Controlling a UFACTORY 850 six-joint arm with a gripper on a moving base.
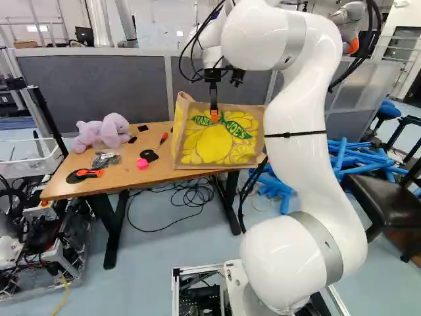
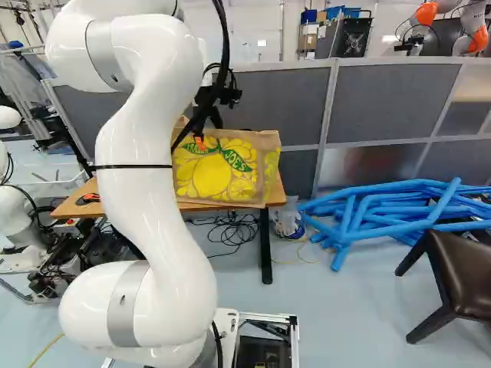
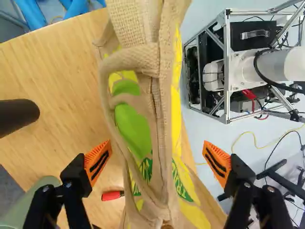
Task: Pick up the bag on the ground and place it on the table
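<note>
- The patterned bag (image 1: 220,148) stands upright on the tabletop (image 1: 122,178), at its right end and beside the front edge.
- The gripper (image 1: 214,116) is above the bag with its fingers (image 3: 97,162) spread wide, one on each side of the bag's top and handles; a gap shows on both sides, so it has hold of nothing.
- Lettering (image 1: 237,128) in yellow runs across green leaves over a big yellow fruit print on the bag's front; more green print shows from above in the wrist view.
- A purple plush toy (image 1: 105,131) lies at the tabletop's back left corner.
- An orange and black cutter (image 1: 84,175) lies near the left edge, a clear packet (image 1: 105,160) behind it.
- A pink ball (image 1: 142,164) sits between cutter and bag; a red-handled tool (image 1: 164,138) lies just beside the bag.
</note>
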